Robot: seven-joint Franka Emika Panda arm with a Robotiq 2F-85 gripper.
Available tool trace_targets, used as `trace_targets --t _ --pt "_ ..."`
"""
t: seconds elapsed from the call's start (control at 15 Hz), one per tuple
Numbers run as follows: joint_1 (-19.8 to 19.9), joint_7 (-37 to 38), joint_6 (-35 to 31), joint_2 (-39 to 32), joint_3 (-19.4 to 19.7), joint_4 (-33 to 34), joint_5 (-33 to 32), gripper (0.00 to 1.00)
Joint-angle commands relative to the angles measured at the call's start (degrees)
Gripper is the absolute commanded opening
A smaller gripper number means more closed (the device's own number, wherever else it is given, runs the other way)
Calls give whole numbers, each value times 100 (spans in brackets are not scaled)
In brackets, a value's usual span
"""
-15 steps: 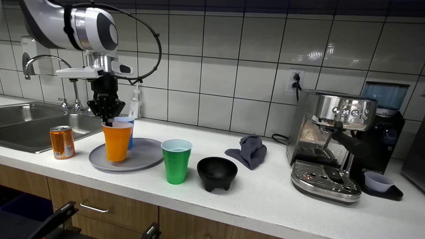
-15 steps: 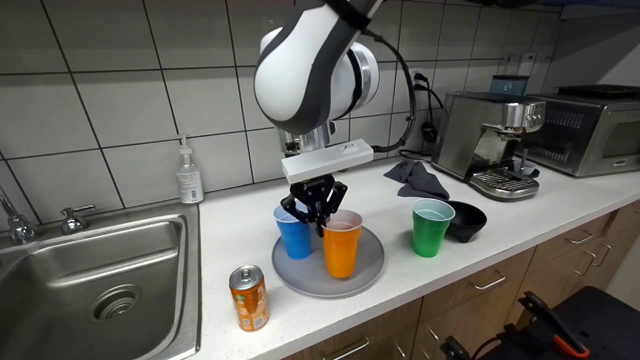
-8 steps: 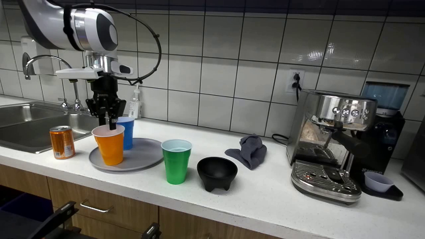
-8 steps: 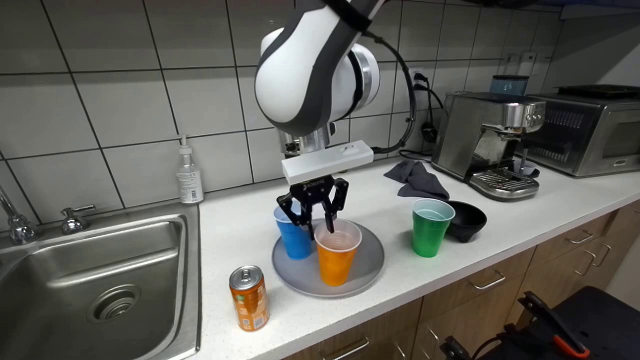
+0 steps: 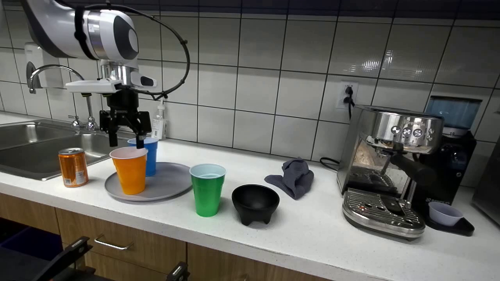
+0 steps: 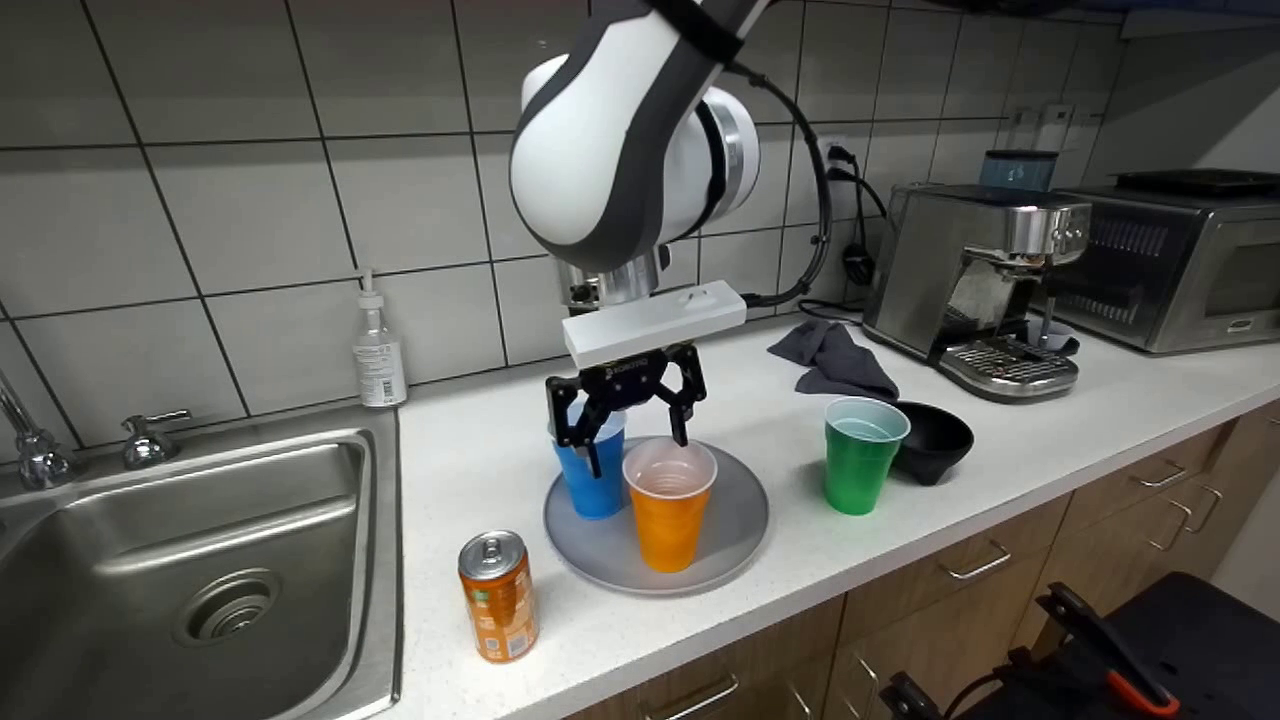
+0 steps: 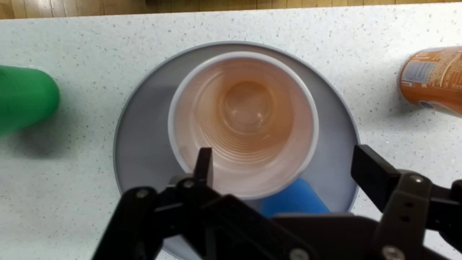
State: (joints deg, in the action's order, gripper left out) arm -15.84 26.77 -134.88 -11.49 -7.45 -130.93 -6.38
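My gripper (image 5: 126,146) hangs with its jaws spread wide, just over the orange cup (image 5: 131,175) and holding nothing. That cup stands upright on the grey plate (image 6: 735,510), its inside bare in the wrist view. There, one finger (image 7: 204,162) overlaps the cup's rim and the opposite finger (image 7: 371,173) lies off to the side of it; whether either touches the cup I cannot tell. A blue cup (image 6: 592,485) stands behind the orange one on the plate, partly hidden by the gripper and the orange cup.
An orange can (image 6: 500,605) stands beside the plate, near the sink (image 6: 300,500). On the plate's far side are a green cup (image 5: 208,195) and a black bowl (image 5: 256,203). A dark cloth (image 5: 295,177), soap bottle (image 6: 380,355) and espresso machine (image 5: 390,164) stand farther back.
The gripper has gone from shut on the orange cup's rim to open. The cup has dropped slightly onto the plate and shifted a little. The arm has hardly moved.
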Motion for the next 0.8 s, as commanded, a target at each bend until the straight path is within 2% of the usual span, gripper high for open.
trace_targets --t 0.0,0.73 --pt "65 -67 -32 181 -21 -53 9 100" --pt "425 -150 53 491 195 0 29 100"
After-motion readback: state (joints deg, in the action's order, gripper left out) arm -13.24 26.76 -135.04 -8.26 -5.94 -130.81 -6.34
